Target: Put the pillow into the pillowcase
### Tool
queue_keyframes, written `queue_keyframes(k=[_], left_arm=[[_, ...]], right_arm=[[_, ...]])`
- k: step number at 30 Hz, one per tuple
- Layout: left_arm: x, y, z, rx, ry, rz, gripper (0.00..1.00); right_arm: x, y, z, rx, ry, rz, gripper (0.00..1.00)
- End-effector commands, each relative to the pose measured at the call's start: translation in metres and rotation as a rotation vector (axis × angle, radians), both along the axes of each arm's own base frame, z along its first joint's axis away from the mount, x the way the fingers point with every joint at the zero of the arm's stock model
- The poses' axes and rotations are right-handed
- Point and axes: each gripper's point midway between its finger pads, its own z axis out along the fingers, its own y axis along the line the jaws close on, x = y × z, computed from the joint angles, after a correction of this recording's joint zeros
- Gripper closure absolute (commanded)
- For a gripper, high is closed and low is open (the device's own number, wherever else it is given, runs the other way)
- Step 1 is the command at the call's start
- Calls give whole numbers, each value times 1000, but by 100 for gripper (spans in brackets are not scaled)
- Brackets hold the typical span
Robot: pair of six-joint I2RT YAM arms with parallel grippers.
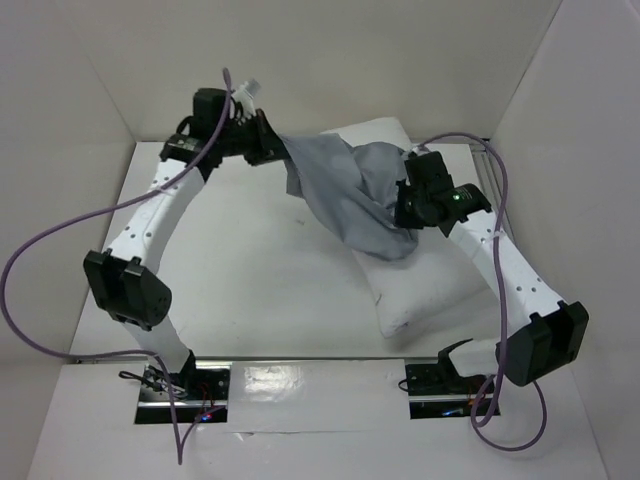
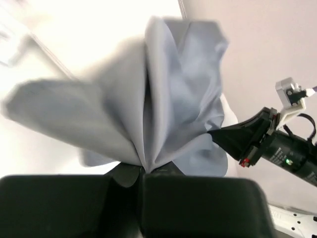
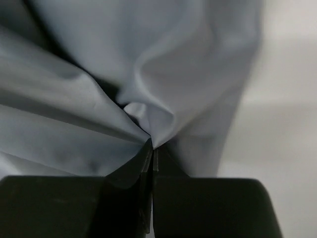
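The grey pillowcase (image 1: 345,195) hangs stretched between my two grippers above the table. The white pillow (image 1: 425,290) lies under it at the right, its far end (image 1: 370,132) showing behind the cloth. My left gripper (image 1: 278,152) is shut on the pillowcase's left edge; the left wrist view shows the cloth (image 2: 163,99) fanning out from my shut left gripper (image 2: 143,171). My right gripper (image 1: 402,200) is shut on the pillowcase's right side; the right wrist view shows folds of the pillowcase (image 3: 124,74) pinched in it (image 3: 153,148).
White walls (image 1: 70,120) enclose the table on the left, back and right. The right arm (image 2: 277,146) shows in the left wrist view beyond the cloth. Purple cables (image 1: 40,250) loop off both arms. The arm bases (image 1: 180,385) sit at the near edge.
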Motion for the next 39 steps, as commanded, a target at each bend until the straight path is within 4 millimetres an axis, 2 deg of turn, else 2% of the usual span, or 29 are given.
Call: queue_keyframes(k=[1,2,4,5,6,7,9,12,13,17,20,21,22,23,24,25,26,27,29,30,31,32,33,34,35,36,37,38,39], left_arm=[[-4,54,87,45,-194,122,100],[-7,67,105,50,-233,144,100],[-6,106,129,67,-264,240,100],[-8,120,155,60,-329,275,100],[-12,134,169,50,-358,314,100],[-16,160,184,45,-386,386,100],[-27,183,212,25,-452,435,100],[-47,211,246,4,-556,489,100],[-50,223,249,1,-561,519,100],[-74,222,259,10,-615,493,100],[-84,222,253,48,-629,481,100],[-87,224,250,62,-630,502,100],[-85,226,247,64,-621,512,100],[-89,225,248,64,-626,512,100],[-85,223,238,57,-595,491,100],[-88,214,233,39,-578,467,100],[-88,198,229,15,-570,424,100],[-80,190,201,-7,-496,394,100],[-88,157,190,-63,-491,306,100],[-83,143,159,-74,-418,256,100],[-84,130,147,-71,-398,212,98],[-78,101,127,-75,-345,115,63],[-77,89,106,-56,-266,73,42],[-75,78,91,-30,-218,32,32],[-68,75,73,34,-191,16,26],[-62,73,50,81,-98,10,21],[-53,82,38,136,-73,62,21],[-49,93,34,158,-61,106,21],[-44,104,25,182,-41,150,21]], right_arm=[[45,66,99,274,-323,173,100],[52,75,129,319,-396,206,100],[58,108,156,413,-455,330,100],[62,124,180,457,-527,386,100],[55,144,207,504,-586,461,100],[49,165,213,547,-594,546,100],[29,202,243,629,-698,687,100],[15,244,232,673,-686,785,100],[26,253,214,655,-652,762,100],[56,274,180,631,-633,723,100],[99,284,155,647,-611,682,100],[110,287,177,662,-661,689,100],[131,298,147,655,-601,681,100],[145,300,144,652,-597,676,100],[156,299,164,663,-625,665,100],[163,304,158,666,-605,658,100],[185,304,129,653,-559,627,100],[192,301,139,665,-568,621,100],[214,287,118,680,-511,587,99],[216,279,119,680,-496,585,91],[226,263,109,676,-470,553,58],[224,253,112,667,-466,550,49],[222,243,108,650,-442,536,43],[223,227,86,628,-389,491,38],[220,217,84,603,-385,481,36],[209,204,106,590,-420,474,36],[198,197,86,561,-365,455,34],[187,181,113,512,-433,435,31],[181,171,115,474,-442,408,30]])
